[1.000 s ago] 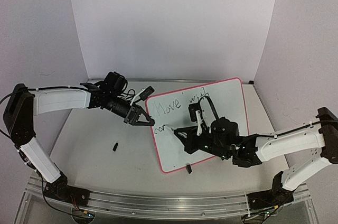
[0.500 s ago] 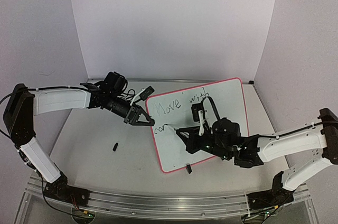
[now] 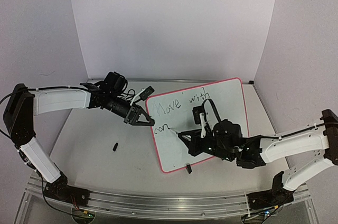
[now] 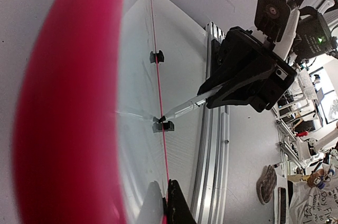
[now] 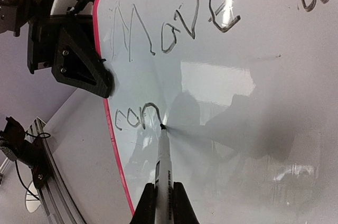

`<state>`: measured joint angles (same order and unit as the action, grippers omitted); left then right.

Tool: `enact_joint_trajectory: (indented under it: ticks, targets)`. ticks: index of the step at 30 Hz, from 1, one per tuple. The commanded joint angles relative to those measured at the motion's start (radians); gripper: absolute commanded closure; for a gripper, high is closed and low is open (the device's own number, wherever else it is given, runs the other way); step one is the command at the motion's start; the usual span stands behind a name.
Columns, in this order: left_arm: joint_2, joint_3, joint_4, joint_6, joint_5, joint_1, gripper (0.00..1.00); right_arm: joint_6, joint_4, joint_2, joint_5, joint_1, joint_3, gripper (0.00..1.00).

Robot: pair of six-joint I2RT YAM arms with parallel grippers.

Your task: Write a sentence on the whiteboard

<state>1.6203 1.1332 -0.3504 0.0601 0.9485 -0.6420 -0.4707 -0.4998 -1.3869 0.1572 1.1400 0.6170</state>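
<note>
The whiteboard, white with a pink-red rim, lies tilted on the table. The sentence reads "Move with" in the top row, with "con" below it. My left gripper is shut on the whiteboard's left rim, and its own fingertips pinch that edge. My right gripper is shut on a white marker. The marker's black tip touches the board just right of "con". The left wrist view shows the marker and the right gripper from the board's side.
A small black cap lies on the table left of the board. A black clip foot sits at the board's near edge. An aluminium rail runs along the table front. White walls stand behind.
The marker tip has drawn on to the right, finishing the last letter of "con". The right wrist has shifted slightly right. The left arm has not moved.
</note>
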Motion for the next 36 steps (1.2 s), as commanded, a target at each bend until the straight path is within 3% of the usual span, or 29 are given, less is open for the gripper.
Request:
enact_joint_trajectory:
  ticks: [1, 15, 26, 36]
  targets:
    - [-0.012, 0.03, -0.038, 0.073, 0.0, -0.034, 1.0, -0.023, 0.087, 0.0, 0.025, -0.012, -0.025, 1.0]
    - [-0.012, 0.033, -0.044, 0.078, -0.007, -0.036, 1.0, 0.035, 0.122, 0.025, -0.031, -0.011, 0.031, 1.0]
    - [-0.014, 0.033, -0.043, 0.078, -0.009, -0.036, 1.0, 0.111, 0.226, 0.178, -0.087, -0.017, 0.053, 1.0]
    - [-0.011, 0.033, -0.044, 0.079, -0.011, -0.038, 1.0, 0.138, 0.227, 0.227, -0.22, -0.115, 0.008, 1.0]
